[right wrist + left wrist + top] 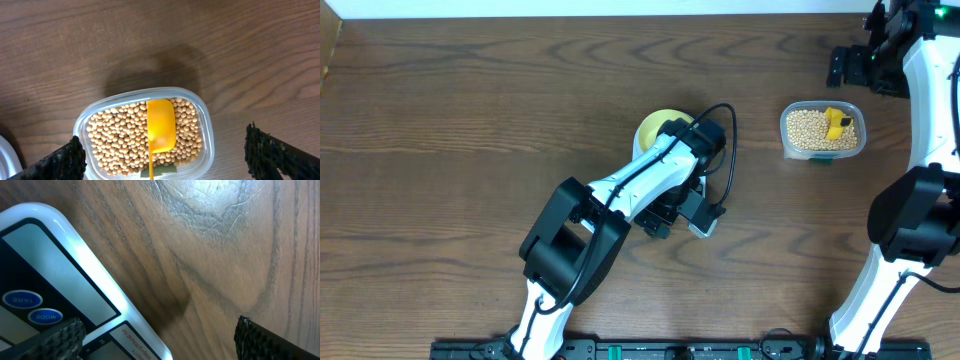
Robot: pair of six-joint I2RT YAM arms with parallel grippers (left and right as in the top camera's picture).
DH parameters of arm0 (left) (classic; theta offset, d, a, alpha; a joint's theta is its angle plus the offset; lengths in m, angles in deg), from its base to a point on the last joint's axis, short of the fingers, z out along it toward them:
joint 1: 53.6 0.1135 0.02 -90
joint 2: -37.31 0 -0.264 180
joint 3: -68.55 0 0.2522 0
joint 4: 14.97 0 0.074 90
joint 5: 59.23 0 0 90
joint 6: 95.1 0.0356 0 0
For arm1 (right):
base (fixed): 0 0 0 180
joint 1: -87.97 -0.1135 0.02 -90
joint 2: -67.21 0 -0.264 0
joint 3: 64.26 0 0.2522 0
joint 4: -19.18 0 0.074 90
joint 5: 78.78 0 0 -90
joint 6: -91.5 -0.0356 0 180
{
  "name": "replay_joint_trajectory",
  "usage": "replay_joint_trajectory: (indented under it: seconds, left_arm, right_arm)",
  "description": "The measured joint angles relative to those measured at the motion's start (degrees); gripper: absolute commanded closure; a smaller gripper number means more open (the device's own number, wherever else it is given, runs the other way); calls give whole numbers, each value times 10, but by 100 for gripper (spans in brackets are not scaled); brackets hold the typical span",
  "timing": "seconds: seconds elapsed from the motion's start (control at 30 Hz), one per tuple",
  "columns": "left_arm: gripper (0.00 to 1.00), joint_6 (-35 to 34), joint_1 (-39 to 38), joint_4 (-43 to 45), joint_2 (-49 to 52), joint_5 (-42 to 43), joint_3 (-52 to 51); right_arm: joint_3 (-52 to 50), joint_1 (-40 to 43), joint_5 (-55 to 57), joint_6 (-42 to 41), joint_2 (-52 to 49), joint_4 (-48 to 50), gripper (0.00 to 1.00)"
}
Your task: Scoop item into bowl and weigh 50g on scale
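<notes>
- From overhead, the left arm hides nearly all of the scale; only the pale bowl (655,126) and a white corner peek out beyond it.
- The left wrist view shows the scale (75,235) corner with blue TARE and MODE buttons, the left jaws wide over it and the tabletop (225,240).
- The right wrist view shows the beans (120,135) filling a clear tub (207,130), a yellow scoop (160,125) lying in them, the right jaws wide and empty.

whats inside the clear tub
The clear tub holds beige beans, with a yellow scoop lying on top. The beans cover the tub's floor, and a green bit under the scoop's handle is mostly hidden.
</notes>
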Motion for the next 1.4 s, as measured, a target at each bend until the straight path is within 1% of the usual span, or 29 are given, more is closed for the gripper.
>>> replay_joint_trajectory:
  seconds: [1.07, 1.4]
  left_arm:
    - [2, 9, 5, 20, 0, -4, 2]
    - [2, 25, 9, 24, 0, -4, 2]
  right_arm:
    - [0, 0, 0, 0, 0, 0, 1]
    - [0, 0, 0, 0, 0, 0, 1]
